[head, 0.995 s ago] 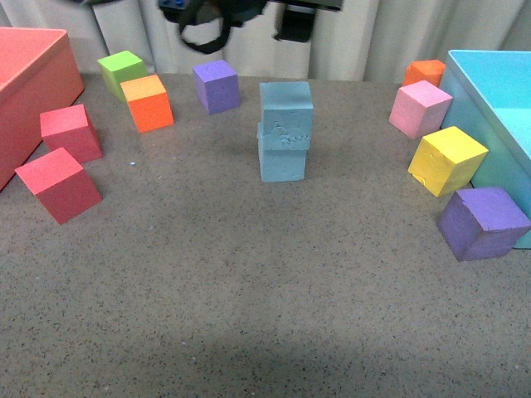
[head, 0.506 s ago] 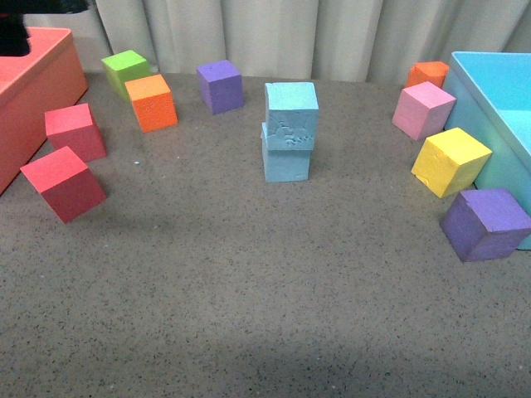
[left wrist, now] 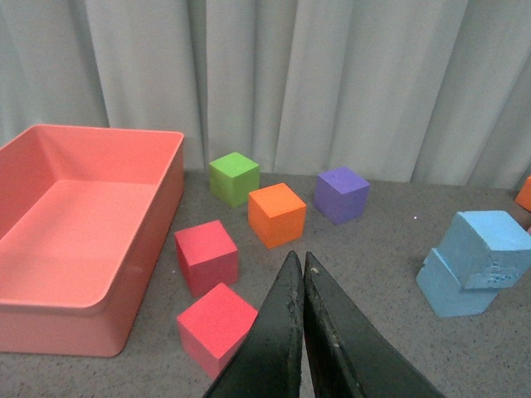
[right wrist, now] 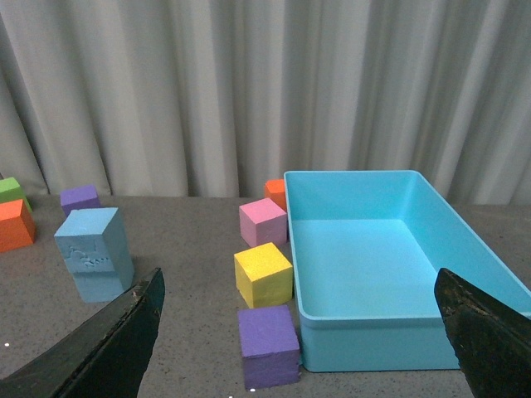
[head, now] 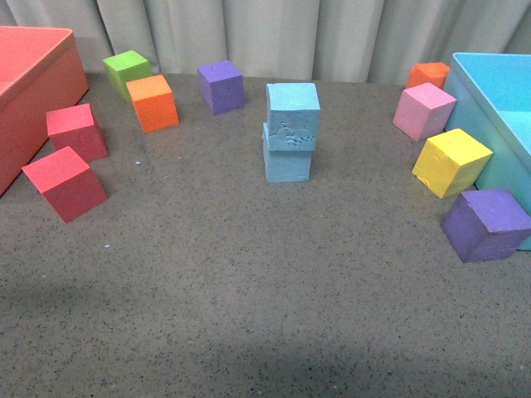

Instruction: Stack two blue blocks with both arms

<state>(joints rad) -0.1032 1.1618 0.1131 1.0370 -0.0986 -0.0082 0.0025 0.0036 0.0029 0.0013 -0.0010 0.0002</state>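
Sky-blue foam, two cubes, stacked mid-bench: scuffed blue block (head: pixel 292 115) sat on top, gouged face turned toward the front camera, twisted slightly off square over the lower blue block (head: pixel 287 162). Stood free, touched by neither arm. Seen also from the left wrist (left wrist: pixel 491 247) and from the right wrist (right wrist: pixel 93 240), with the lower one half hidden beneath.

Left pincer (left wrist: pixel 302 267) closed, fingers pressed together with nothing between, hung above the speckled grey bench (head: pixel 249 290) near the nearer red cube (left wrist: pixel 216 325). Right pincer wide apart, one finger (right wrist: pixel 108 344) at each edge of its wrist view, empty.

On the left side: coral bin (head: pixel 33 91), second red cube (head: pixel 76 130), orange cube (head: pixel 153 102), green cube (head: pixel 127 70), purple cube (head: pixel 221 85) toward the curtain. On the right side: cyan bin (head: pixel 498 108), with a pink cube (head: pixel 424 110), small orange cube (head: pixel 426 74), yellow cube (head: pixel 450 162) and another purple cube (head: pixel 485 222) close beside its wall.
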